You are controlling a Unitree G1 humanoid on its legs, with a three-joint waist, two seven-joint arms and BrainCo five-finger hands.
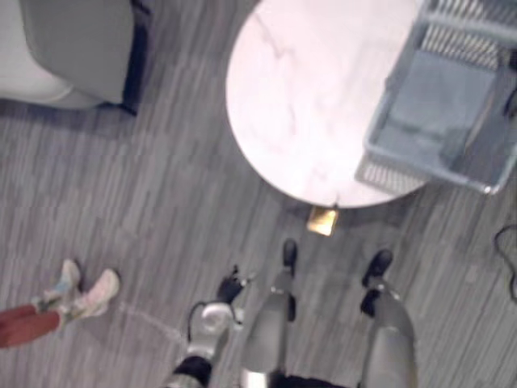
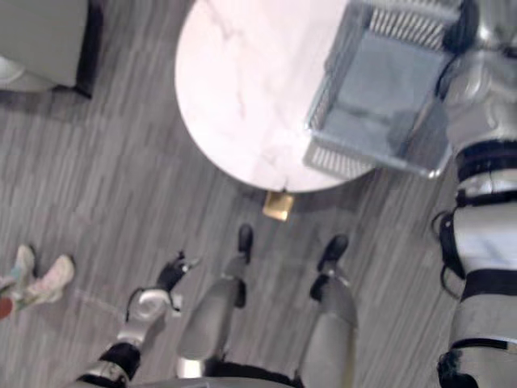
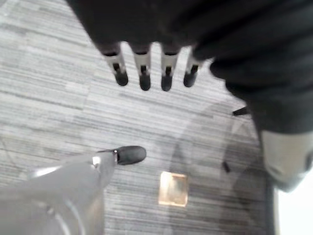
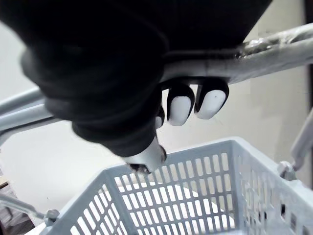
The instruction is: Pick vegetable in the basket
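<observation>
You have the basket (image 1: 386, 173) at the upper right of the head view, on the right edge of the round white table (image 1: 291, 97), one corner hanging past the rim. Your right hand (image 4: 179, 105) has its fingers curled round the basket's metal handle (image 4: 276, 45). Your left hand (image 1: 230, 287) hangs low at the bottom, left of centre, over the floor, its fingers (image 3: 144, 73) straight, slightly apart, holding nothing. A small brass square (image 1: 322, 220) lies on the floor by the table's near edge. A person's shoes (image 1: 87, 293) show at lower left, a grey armchair (image 1: 77, 48) at upper left
</observation>
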